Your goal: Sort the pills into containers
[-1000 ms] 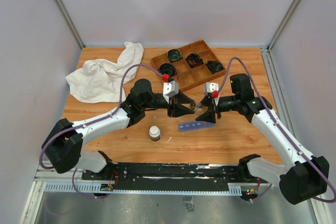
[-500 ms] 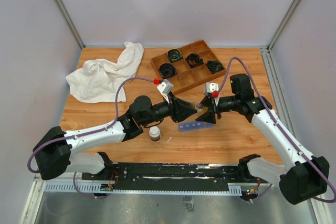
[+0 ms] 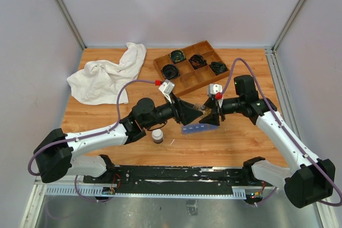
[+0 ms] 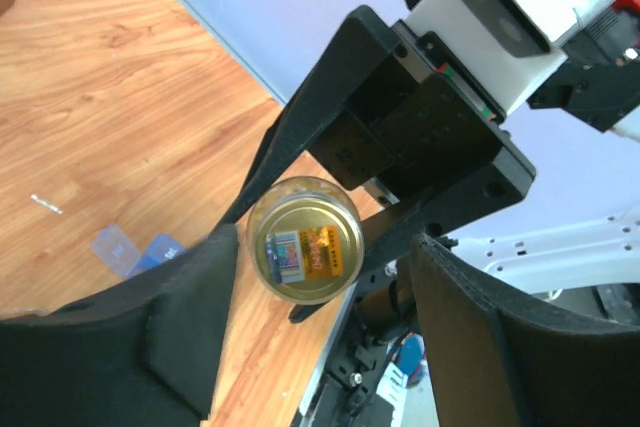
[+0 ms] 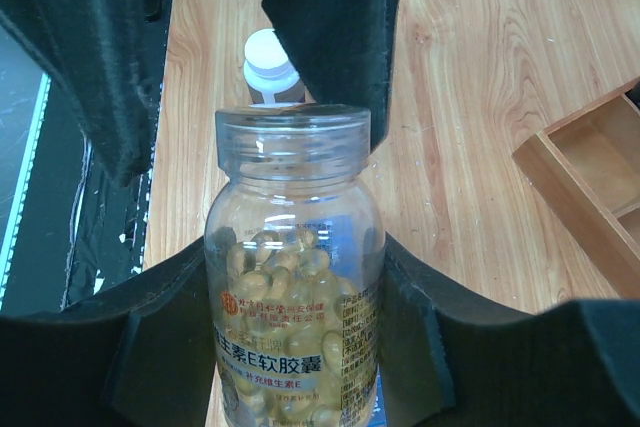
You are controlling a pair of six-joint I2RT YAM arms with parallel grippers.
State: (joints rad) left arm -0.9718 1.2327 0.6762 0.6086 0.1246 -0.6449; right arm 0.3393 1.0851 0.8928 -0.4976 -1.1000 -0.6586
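Observation:
My right gripper [image 5: 295,257] is shut on a clear bottle [image 5: 295,347], held level above the table with its lidded end toward the left arm. The bottle is full of yellowish pills [image 5: 270,277]. My left gripper [image 4: 325,242] is open, its jaws standing on either side of the bottle's round end [image 4: 303,239] with a gap on the right side. In the top view the two grippers meet nose to nose at the bottle [image 3: 202,109]. The blue containers strip [image 3: 199,128] lies on the table just below them, and a corner of the containers strip [image 4: 130,247] shows under the left fingers.
A small dark bottle with a white cap [image 3: 157,135] stands near the left forearm. A wooden divided tray [image 3: 184,81] with black coiled cables sits at the back. A crumpled white cloth [image 3: 107,76] lies at the back left.
The left arm turned, keeping its gripper at the bottle's end. Its jaws, partly open before, now stand wider apart. The right arm and bottle have not moved.

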